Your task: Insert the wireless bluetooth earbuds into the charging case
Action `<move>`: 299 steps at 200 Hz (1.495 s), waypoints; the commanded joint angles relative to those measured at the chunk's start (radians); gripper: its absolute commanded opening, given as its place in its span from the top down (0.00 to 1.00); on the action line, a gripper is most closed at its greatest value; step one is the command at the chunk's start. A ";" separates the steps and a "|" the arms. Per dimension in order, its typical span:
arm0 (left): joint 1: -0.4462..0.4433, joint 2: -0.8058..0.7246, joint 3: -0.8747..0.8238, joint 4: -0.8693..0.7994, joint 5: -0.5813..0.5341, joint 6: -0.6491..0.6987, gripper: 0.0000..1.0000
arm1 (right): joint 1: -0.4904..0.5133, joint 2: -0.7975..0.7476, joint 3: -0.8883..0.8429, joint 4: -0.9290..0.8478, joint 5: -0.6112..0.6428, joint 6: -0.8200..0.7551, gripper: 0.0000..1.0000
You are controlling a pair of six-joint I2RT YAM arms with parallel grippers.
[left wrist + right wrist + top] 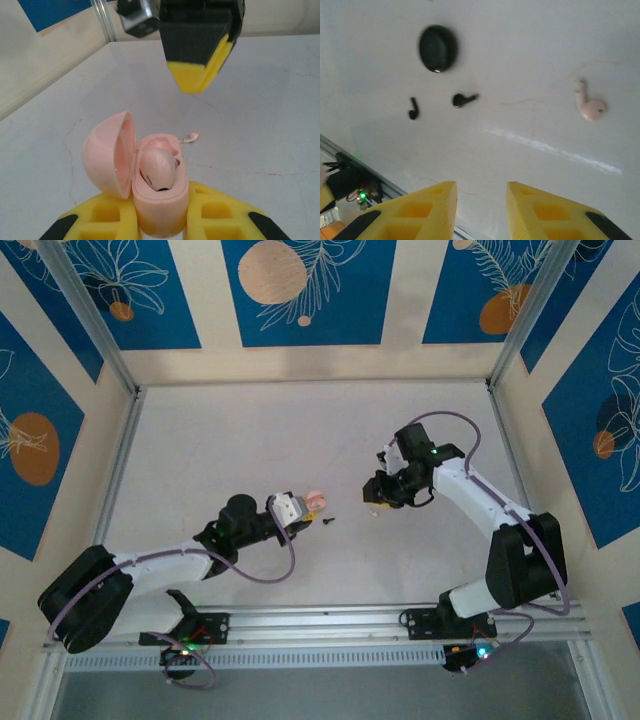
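My left gripper [161,220] is shut on a pink charging case [160,210], which it holds upright with the lid [107,155] swung open to the left. One pink earbud [157,167] sits in the case's near socket; the far socket is bare. A second pink earbud [590,105] lies loose on the table, also seen beyond the case [190,136]. My right gripper [481,200] hangs above the table, open, with nothing between its fingers; its yellow fingertips [200,75] hover above that earbud. In the top view the case [316,502] faces the right gripper [378,495].
A black round disc [438,48] and two small black earbuds [413,108] [464,99] lie on the white table; one black earbud [328,523] is just below the pink case. The metal rail [330,618] runs along the near edge.
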 commanded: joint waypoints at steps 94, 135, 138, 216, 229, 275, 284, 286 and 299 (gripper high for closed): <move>-0.012 -0.014 -0.004 -0.005 -0.024 -0.011 0.82 | -0.021 0.240 -0.031 0.058 -0.014 0.001 0.59; -0.011 -0.015 0.001 -0.018 -0.030 -0.006 0.82 | -0.035 0.299 -0.009 0.075 -0.015 -0.006 0.58; -0.012 -0.016 0.001 -0.019 -0.030 -0.005 0.82 | -0.035 0.303 -0.008 0.076 -0.014 -0.008 0.58; -0.011 -0.019 0.004 -0.036 -0.043 0.000 0.82 | -0.061 0.370 0.081 0.103 0.068 -0.039 0.56; -0.012 -0.021 0.006 -0.040 -0.046 0.002 0.82 | -0.062 0.386 0.103 0.107 0.067 -0.048 0.56; -0.011 -0.033 0.006 -0.060 -0.060 0.012 0.82 | -0.067 0.419 0.157 0.088 0.061 -0.072 0.56; -0.012 -0.035 0.006 -0.065 -0.062 0.014 0.82 | -0.067 0.413 0.162 0.080 0.064 -0.074 0.56; -0.012 -0.036 0.005 -0.065 -0.062 0.014 0.82 | -0.066 0.411 0.163 0.079 0.066 -0.075 0.56; -0.012 -0.037 0.004 -0.067 -0.062 0.014 0.82 | -0.066 0.395 0.170 0.061 0.075 -0.076 0.56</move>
